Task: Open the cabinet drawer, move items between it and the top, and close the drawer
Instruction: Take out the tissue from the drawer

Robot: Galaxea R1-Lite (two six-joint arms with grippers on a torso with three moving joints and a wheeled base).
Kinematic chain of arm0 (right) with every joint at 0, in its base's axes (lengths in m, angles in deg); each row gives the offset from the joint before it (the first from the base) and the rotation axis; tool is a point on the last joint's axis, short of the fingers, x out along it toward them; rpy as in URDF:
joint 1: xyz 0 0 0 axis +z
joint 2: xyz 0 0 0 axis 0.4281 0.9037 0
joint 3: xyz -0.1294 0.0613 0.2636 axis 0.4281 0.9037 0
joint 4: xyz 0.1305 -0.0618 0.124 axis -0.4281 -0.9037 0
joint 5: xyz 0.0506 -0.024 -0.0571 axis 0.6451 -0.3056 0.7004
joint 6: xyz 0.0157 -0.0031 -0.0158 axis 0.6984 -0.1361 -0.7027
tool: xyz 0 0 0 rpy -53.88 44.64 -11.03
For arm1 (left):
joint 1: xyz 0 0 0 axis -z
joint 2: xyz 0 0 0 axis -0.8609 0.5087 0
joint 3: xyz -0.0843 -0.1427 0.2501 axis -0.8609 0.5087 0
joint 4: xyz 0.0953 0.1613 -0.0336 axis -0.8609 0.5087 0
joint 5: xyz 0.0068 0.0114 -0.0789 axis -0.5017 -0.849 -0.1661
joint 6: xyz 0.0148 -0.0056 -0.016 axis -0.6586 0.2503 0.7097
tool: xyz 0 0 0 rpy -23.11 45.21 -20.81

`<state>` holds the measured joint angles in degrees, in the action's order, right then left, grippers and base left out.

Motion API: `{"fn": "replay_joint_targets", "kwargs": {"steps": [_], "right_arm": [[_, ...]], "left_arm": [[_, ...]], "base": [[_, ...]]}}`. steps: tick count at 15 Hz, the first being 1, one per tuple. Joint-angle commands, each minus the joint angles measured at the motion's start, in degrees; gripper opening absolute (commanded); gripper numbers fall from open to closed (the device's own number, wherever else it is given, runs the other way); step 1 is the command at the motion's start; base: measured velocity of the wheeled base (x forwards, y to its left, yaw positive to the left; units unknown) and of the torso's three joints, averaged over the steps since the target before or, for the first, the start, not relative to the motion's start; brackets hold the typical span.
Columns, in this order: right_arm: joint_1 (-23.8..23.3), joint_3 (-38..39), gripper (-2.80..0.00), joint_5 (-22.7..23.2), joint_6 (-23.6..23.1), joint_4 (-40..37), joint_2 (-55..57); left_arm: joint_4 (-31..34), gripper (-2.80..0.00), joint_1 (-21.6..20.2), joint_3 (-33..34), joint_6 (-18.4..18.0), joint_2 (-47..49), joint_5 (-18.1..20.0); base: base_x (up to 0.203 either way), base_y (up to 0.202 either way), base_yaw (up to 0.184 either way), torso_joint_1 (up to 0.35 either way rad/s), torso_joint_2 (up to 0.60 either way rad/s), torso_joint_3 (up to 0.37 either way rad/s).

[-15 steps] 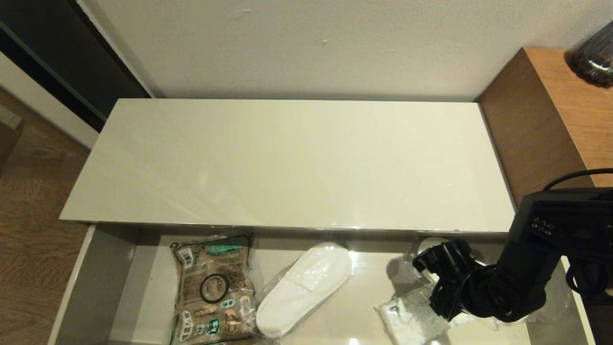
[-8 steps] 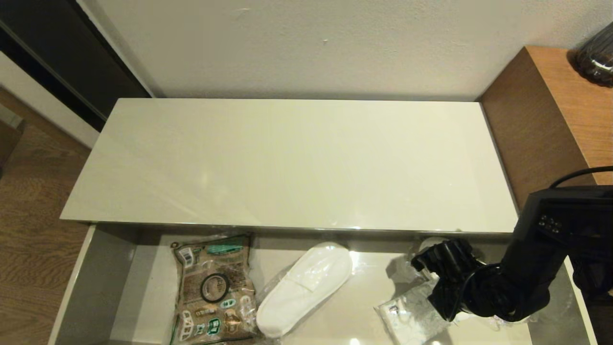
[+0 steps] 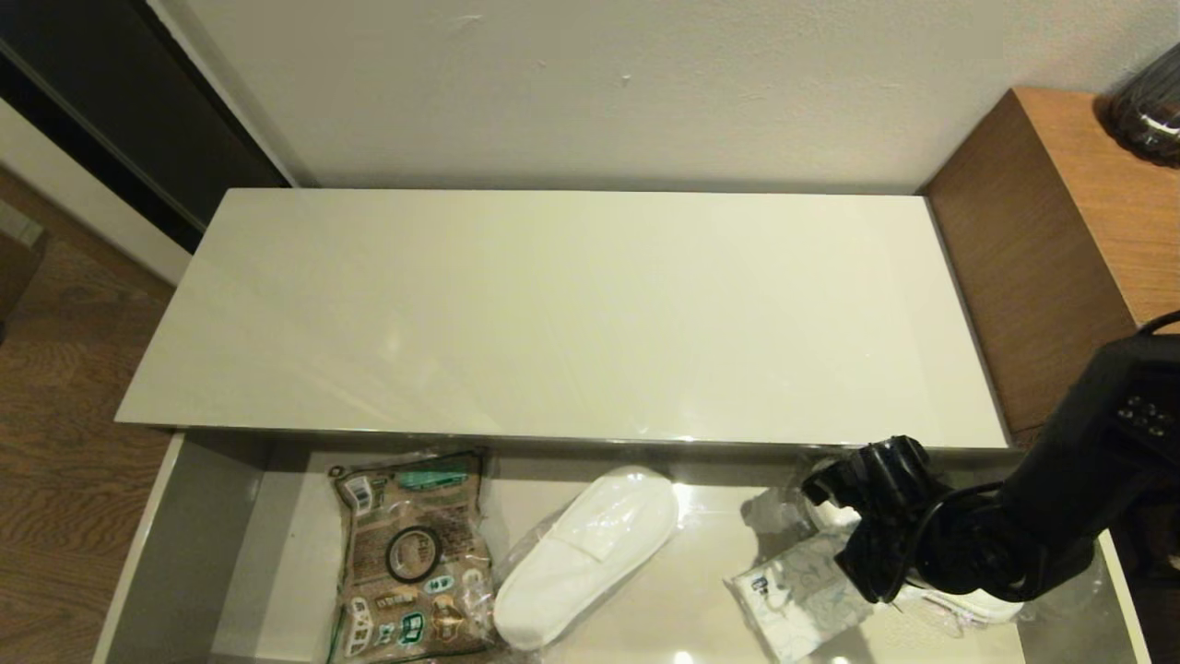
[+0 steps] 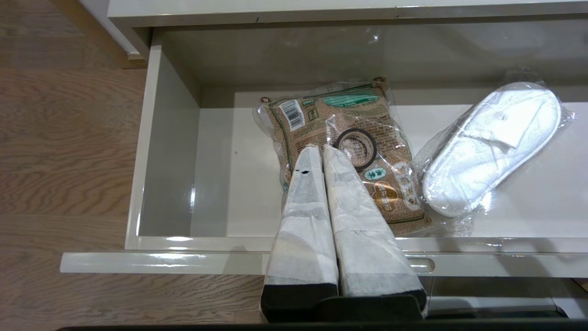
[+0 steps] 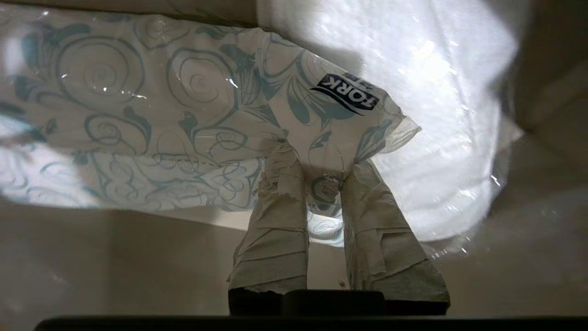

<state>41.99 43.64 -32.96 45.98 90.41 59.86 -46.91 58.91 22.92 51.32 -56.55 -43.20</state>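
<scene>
My right gripper [image 5: 321, 184] is down in the open cabinet drawer [image 3: 198, 544], at its right end, and my fingers [image 5: 280, 216] are pinched on the near corner of the tissue pack [image 5: 183, 119]. The rest of the pack spreads away from my fingertips and off to one side, so I hold it by an edge, not its middle. Its long axis runs across my fingers rather than along them, and I judge it will droop and swing once lifted. The top [image 3: 572, 314] lies beyond and above my fingers, its front edge not overhead. The pack need not come out toward me before it rises. My left gripper [image 4: 321, 154], fingers pressed together and empty, hangs over the brown bag [image 4: 340, 142], with the wrapped slipper [image 4: 491, 147] just beside it.
</scene>
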Motion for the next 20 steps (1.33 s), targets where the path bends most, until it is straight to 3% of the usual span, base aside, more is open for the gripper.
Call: {"fn": "replay_joint_targets", "kwargs": {"steps": [1, 9, 20], "right_arm": [[-0.2, -0.3, -2.8, -0.1, -0.1, -1.9, -4.1], [-0.2, 0.0, -2.8, -0.2, 0.2, -10.4, -12.8], [-0.2, 6.5, -2.8, -1.0, 1.6, -11.7, -19.2]], "left_arm": [[0.0, -2.8, 0.0, -0.1, 0.0, 0.1, 0.0], [0.0, -2.8, 0.0, 0.0, 0.0, 0.1, 0.0], [0.0, -2.8, 0.0, 0.0, 0.0, 0.1, 0.0]], "base": [[0.0, 0.0, 0.0, 0.0, 0.0, 0.0], [0.0, 0.0, 0.0, 0.0, 0.0, 0.0], [0.0, 0.0, 0.0, 0.0, 0.0, 0.0]]}}
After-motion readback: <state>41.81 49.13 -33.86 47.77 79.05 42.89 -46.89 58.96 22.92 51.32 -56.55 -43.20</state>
